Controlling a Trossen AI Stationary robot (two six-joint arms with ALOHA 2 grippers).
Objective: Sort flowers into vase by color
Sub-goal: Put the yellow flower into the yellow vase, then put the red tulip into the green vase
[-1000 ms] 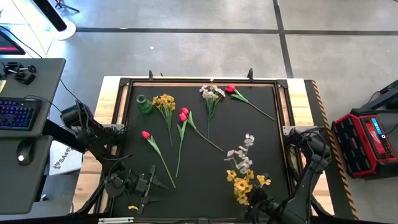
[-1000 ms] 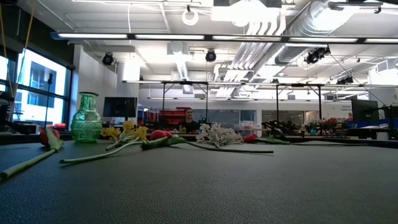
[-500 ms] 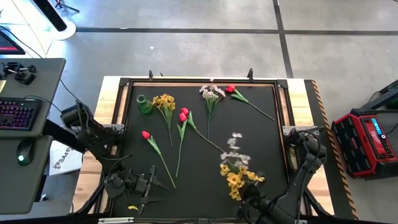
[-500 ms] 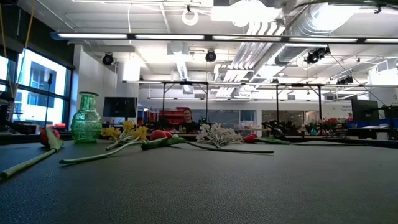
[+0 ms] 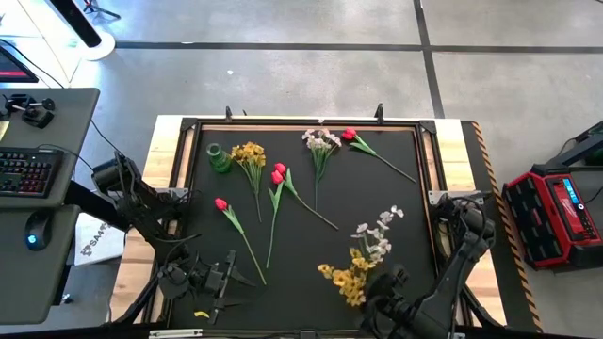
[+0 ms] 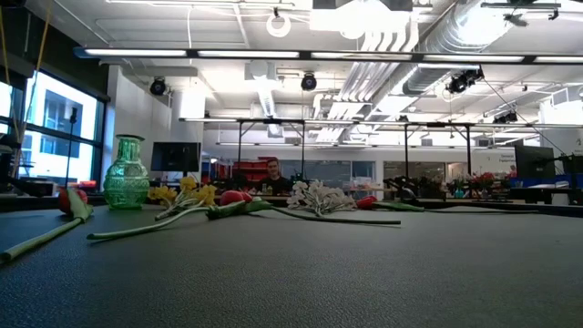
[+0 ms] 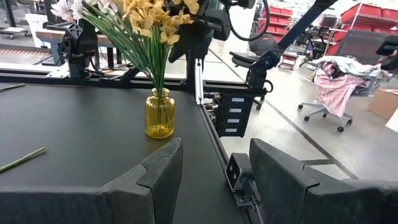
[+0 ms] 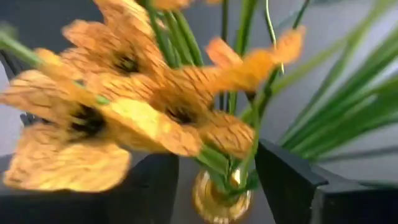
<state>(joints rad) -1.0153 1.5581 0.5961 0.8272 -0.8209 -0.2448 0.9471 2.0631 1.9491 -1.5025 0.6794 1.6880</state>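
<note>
A yellow glass vase (image 7: 160, 113) stands upright near the table's near right, holding yellow flowers (image 5: 344, 278) and a whitish spray (image 5: 379, 229). My right gripper (image 8: 214, 180) is open. Its fingers stand on either side of the green stems (image 8: 239, 37) just above the vase's neck (image 8: 219, 200). A green vase (image 5: 219, 157) stands at the far left. Beside it on the mat lie yellow flowers (image 5: 250, 153), red tulips (image 5: 278, 173) and a whitish spray (image 5: 320, 141). My left gripper (image 5: 226, 278) waits open at the near left.
One tulip (image 5: 220, 203) with a long stem lies left of centre, and another tulip (image 5: 350, 135) lies at the far right. A raised frame (image 5: 429, 160) runs around the mat. Desks with a keyboard (image 5: 24, 174) stand left of the table, and a red case (image 5: 556, 212) stands to its right.
The bunch in the yellow vase has swung. Its yellow heads have gone toward the table's left and near edge, and the whitish spray has ended up leaning toward the right. My right arm has shifted a little toward the left along the near edge.
</note>
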